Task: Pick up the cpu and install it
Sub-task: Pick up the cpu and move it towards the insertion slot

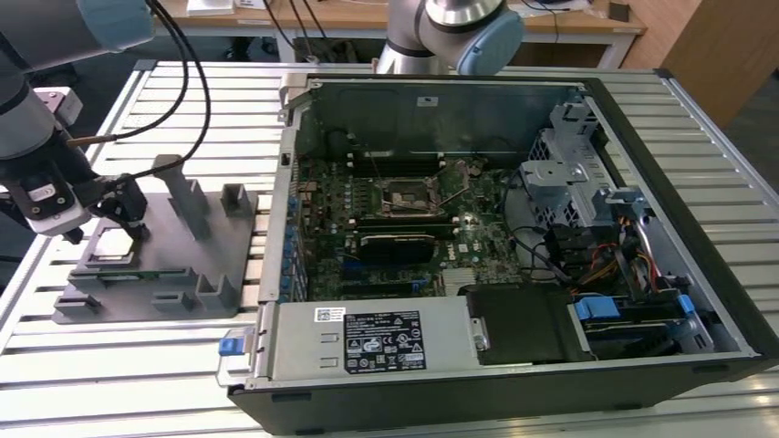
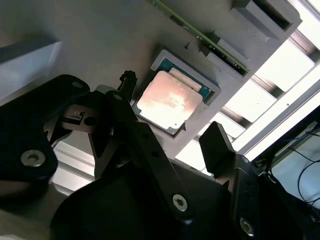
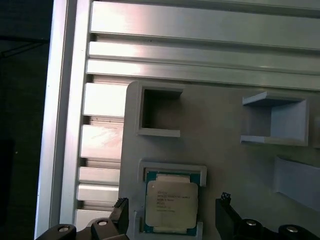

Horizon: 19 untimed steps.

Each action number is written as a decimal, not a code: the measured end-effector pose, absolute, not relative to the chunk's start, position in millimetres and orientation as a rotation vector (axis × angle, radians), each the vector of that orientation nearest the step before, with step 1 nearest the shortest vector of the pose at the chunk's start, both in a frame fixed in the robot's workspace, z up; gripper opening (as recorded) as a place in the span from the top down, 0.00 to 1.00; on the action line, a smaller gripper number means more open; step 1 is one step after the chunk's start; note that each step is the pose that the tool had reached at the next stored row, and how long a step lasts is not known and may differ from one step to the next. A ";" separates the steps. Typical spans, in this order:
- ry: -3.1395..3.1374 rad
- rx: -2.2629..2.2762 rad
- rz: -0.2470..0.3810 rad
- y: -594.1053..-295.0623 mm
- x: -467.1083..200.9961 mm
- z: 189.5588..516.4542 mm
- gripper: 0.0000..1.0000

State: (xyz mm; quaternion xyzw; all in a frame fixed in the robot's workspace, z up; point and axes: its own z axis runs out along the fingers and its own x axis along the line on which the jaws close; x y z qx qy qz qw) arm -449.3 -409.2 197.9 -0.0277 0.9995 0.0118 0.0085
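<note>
Cpu: the cpu [image 3: 171, 207] lies flat, silvery top up, in a shallow square recess of the grey fixture [image 3: 220, 165].
Gripper: the gripper [image 3: 172, 203] hangs right over the chip, jaws spread wide; one of the fingers [image 3: 227, 216] stands on each side, clear of its edges (nothing is clamped).
Fixture: in the second wrist view a green memory stick [image 2: 200, 34] lies on edge just beside the recess.
Surroundings: on the slatted table [image 1: 146, 365], the open computer case [image 1: 462, 109] stands to the exterior view's right of the fixture, its dark socket [image 1: 408, 193] uncovered.
</note>
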 end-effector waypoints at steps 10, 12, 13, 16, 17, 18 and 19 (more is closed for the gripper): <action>3.123 -0.111 0.037 -408.7 -449.4 188.7 0.22; 3.123 -0.111 0.037 -408.6 -449.4 187.3 0.22; 3.123 -0.111 0.037 -408.6 -449.4 186.8 0.24; 3.123 -0.111 0.037 -408.5 -449.5 186.4 0.31; 3.123 -0.111 0.037 -408.5 -449.4 186.3 0.31; 3.123 -0.111 0.037 -408.5 -449.4 186.2 0.31; 3.123 -0.111 0.037 -408.5 -449.4 186.2 0.31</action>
